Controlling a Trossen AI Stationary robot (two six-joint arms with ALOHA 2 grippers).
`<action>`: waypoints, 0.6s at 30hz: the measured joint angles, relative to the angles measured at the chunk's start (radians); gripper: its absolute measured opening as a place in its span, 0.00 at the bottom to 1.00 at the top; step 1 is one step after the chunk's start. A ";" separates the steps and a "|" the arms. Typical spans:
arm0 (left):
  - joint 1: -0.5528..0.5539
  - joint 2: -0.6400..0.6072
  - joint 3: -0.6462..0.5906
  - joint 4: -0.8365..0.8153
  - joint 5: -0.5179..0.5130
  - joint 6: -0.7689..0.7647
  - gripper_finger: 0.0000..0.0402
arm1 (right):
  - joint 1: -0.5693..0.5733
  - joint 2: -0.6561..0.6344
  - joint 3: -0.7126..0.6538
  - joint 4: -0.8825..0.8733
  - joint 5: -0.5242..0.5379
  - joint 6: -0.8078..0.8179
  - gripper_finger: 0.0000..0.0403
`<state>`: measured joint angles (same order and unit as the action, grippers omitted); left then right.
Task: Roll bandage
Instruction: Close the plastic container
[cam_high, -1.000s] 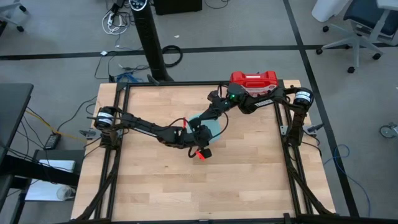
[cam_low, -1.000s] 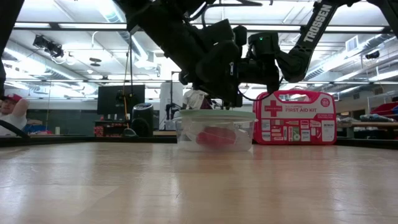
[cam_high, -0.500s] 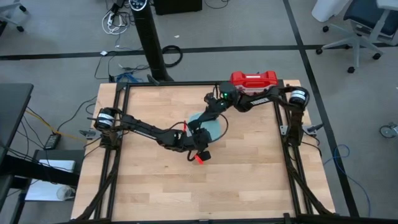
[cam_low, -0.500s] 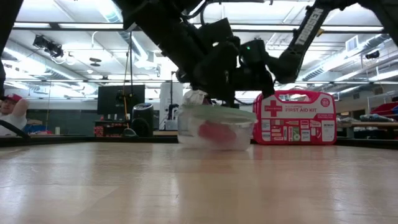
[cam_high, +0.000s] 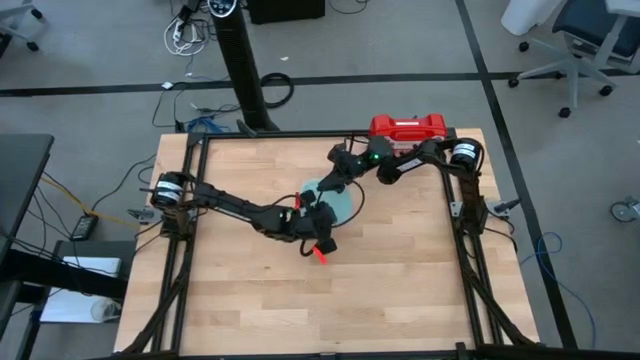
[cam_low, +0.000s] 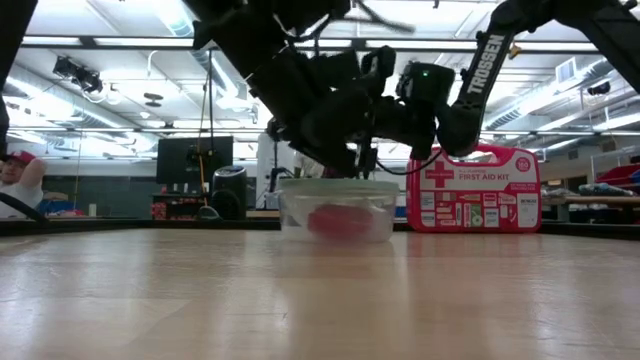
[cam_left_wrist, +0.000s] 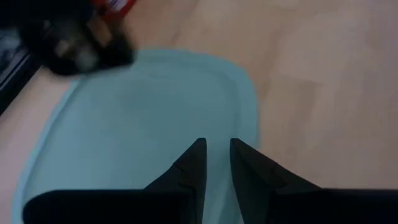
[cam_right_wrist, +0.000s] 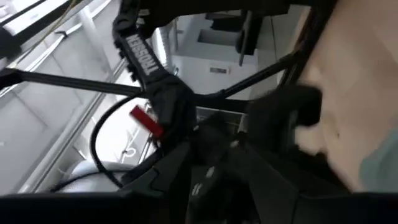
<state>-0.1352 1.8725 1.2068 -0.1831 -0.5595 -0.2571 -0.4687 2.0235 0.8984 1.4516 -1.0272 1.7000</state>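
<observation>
Bandage (cam_low: 338, 221): lying as a red lump inside the clear container (cam_low: 300, 212); soft and light, likely yielding, best pinched at a free end.
Lid (cam_left_wrist: 143, 118): pale blue, covering the container, blocking access.
Left gripper (cam_left_wrist: 215, 163): hovering over the lid, fingers narrowly apart, holding nothing.
Right gripper (cam_high: 340, 176): reaching at the lid's far edge; part open, holding nothing.
First-aid case (cam_high: 407, 127): standing at the desk (cam_high: 400, 290) edge behind.

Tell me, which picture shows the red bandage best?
The low view: the bandage shows as a red lump inside the clear container. The high view hides it under arms and lid; neither wrist view shows it.
</observation>
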 joint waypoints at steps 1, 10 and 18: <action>0.007 -0.002 0.000 -0.025 -0.003 -0.023 0.19 | -0.007 0.001 -0.001 0.035 -0.002 0.023 0.37; 0.008 0.000 -0.001 -0.014 0.019 -0.012 0.19 | -0.040 0.020 0.001 -0.059 -0.037 -0.052 0.37; 0.006 -0.005 0.000 -0.006 0.034 -0.028 0.19 | -0.042 0.079 -0.003 0.074 -0.038 0.014 0.37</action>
<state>-0.1291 1.8671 1.2068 -0.1890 -0.5253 -0.2855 -0.5111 2.1021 0.8958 1.5254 -1.0653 1.7139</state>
